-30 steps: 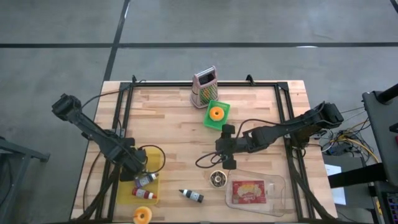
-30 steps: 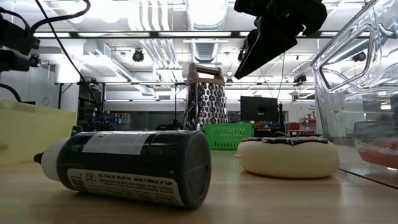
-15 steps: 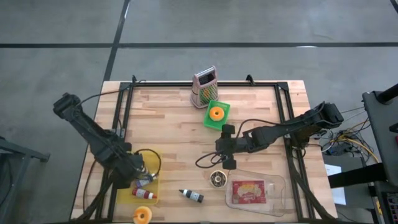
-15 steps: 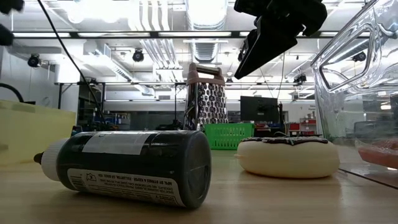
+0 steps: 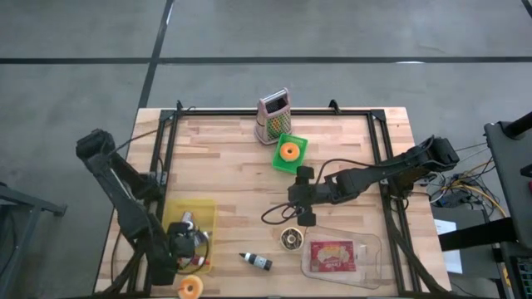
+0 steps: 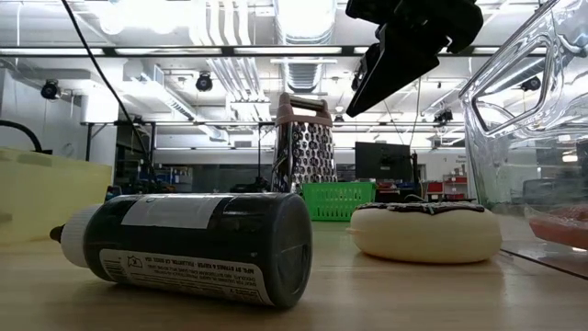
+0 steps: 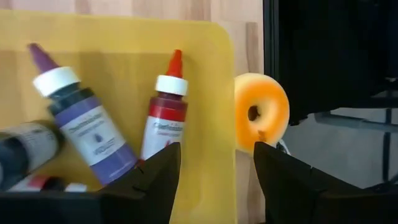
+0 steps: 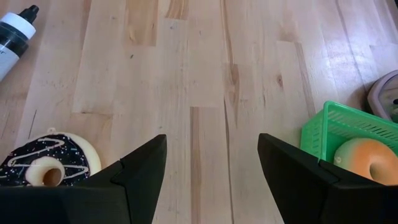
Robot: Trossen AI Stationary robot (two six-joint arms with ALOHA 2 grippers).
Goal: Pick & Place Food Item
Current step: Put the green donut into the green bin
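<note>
An orange-glazed donut [image 5: 190,288] lies flat at the table's near-left edge, just past the near end of a yellow tray [image 5: 199,213]. My left gripper [image 5: 189,247] hangs open over that end of the tray; in its wrist view the donut [image 7: 261,112] lies ahead of its open fingers [image 7: 214,180]. A chocolate-iced donut [image 5: 291,238] lies flat on the wood. My right gripper [image 5: 293,196] hovers open above the table's middle, with nothing between its fingers [image 8: 211,180]. Another orange donut [image 8: 367,158] sits in a green basket [image 5: 289,153].
The tray holds a purple-label bottle [image 7: 84,118] and a red-label one [image 7: 165,118]. A black bottle [image 5: 256,262] lies on its side near the chocolate donut. A clear container [image 5: 366,249] with a red packet stands at the near right. A metal grater [image 5: 273,116] stands at the far edge.
My left gripper has swung toward the table's near edge, along the yellow tray toward the orange donut, and has left the low view's top-left corner. It stays open. My right arm has kept still.
</note>
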